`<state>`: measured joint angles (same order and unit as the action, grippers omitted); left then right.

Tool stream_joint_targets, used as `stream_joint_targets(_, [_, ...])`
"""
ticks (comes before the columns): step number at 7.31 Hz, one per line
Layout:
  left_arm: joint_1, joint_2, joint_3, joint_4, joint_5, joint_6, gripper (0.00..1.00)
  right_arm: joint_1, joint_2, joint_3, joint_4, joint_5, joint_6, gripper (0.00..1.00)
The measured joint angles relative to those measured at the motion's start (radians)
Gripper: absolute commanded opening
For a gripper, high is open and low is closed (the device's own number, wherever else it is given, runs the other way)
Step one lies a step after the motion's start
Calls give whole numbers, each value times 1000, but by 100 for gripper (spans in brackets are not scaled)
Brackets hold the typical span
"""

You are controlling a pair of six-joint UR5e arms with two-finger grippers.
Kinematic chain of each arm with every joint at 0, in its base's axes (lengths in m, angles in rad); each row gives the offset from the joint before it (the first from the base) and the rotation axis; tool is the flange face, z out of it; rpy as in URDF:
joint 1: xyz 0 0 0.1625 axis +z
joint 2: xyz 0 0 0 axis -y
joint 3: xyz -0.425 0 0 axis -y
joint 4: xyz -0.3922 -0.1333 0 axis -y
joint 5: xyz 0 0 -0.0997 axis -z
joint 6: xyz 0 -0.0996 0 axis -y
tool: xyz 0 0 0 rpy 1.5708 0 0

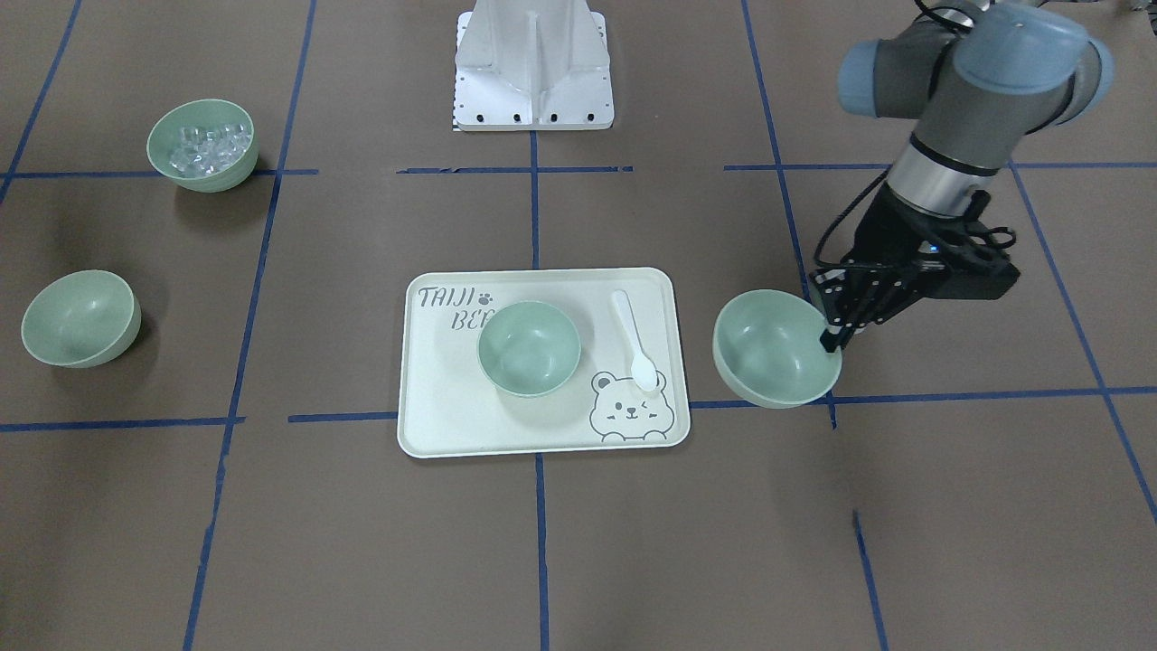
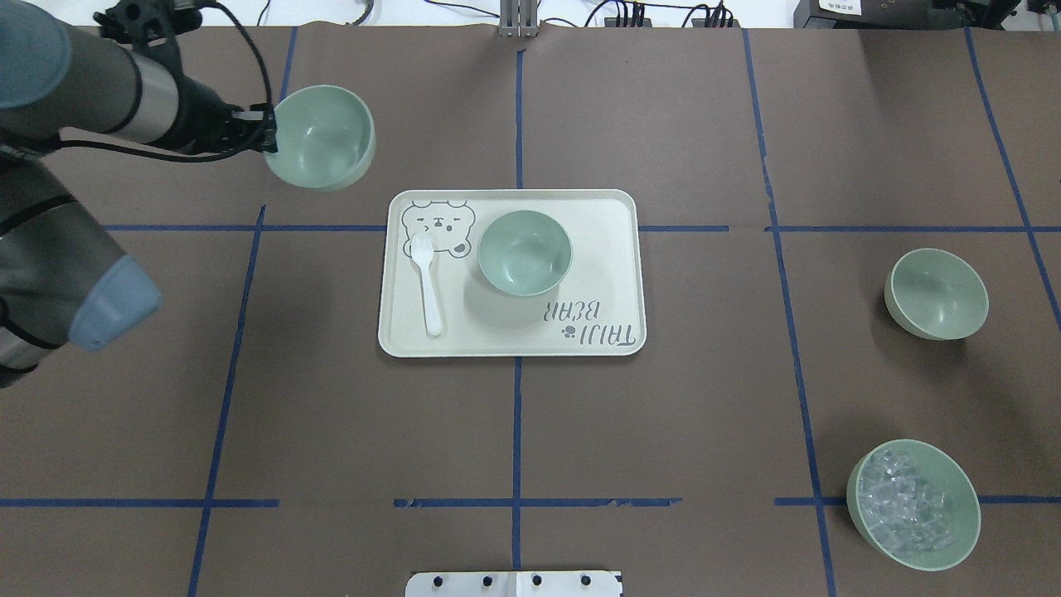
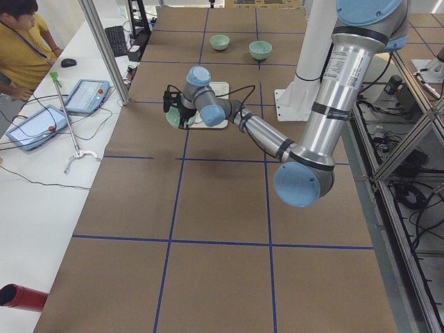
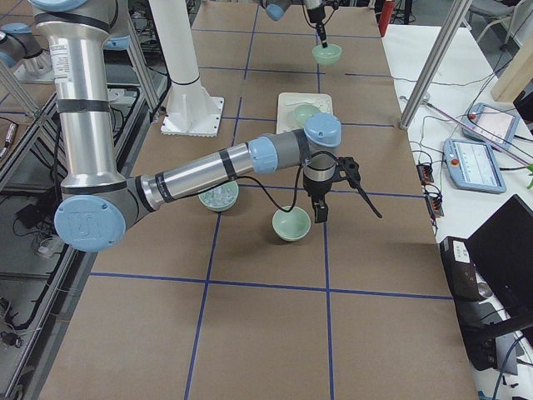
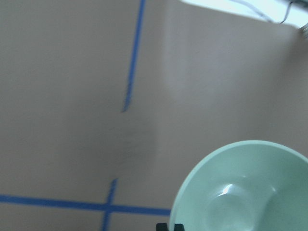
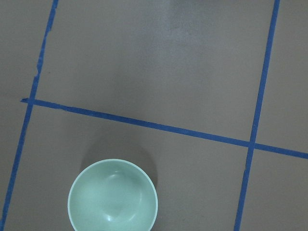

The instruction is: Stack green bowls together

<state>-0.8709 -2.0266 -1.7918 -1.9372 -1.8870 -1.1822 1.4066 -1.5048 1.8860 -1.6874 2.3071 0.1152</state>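
Observation:
My left gripper [image 2: 272,134] is shut on the rim of one green bowl [image 2: 322,138] and holds it tilted, well above the table, beside the tray's robot-left end. It shows in the front view [image 1: 776,348] with the gripper [image 1: 832,336] on its rim, and in the left wrist view [image 5: 245,187]. A second green bowl [image 2: 525,253] sits on the tray [image 2: 601,217]. A third green bowl [image 2: 937,294] stands alone at the robot's right. My right gripper [image 4: 320,213] hangs just above that bowl [image 4: 292,224]; I cannot tell whether it is open. The right wrist view shows the bowl [image 6: 113,196] below.
A like green bowl with clear ice cubes [image 2: 912,504] stands near the robot's base on the right. A white spoon [image 2: 428,283] lies on the tray. Blue tape lines cross the brown table. An operator [image 3: 21,41] sits past the far edge.

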Motion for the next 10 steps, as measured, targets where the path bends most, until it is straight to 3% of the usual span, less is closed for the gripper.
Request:
stream_joint_targets(3, [193, -207, 149, 10, 178, -106, 0, 0, 0, 5, 0, 0, 5, 100])
stream_joint_targets(5, [259, -278, 247, 10, 213, -116, 0, 0, 1, 8, 0, 0, 10, 100])
stream_joint_targets(10, [313, -293, 289, 11, 214, -107, 0, 0, 2, 12, 0, 0, 26, 100])
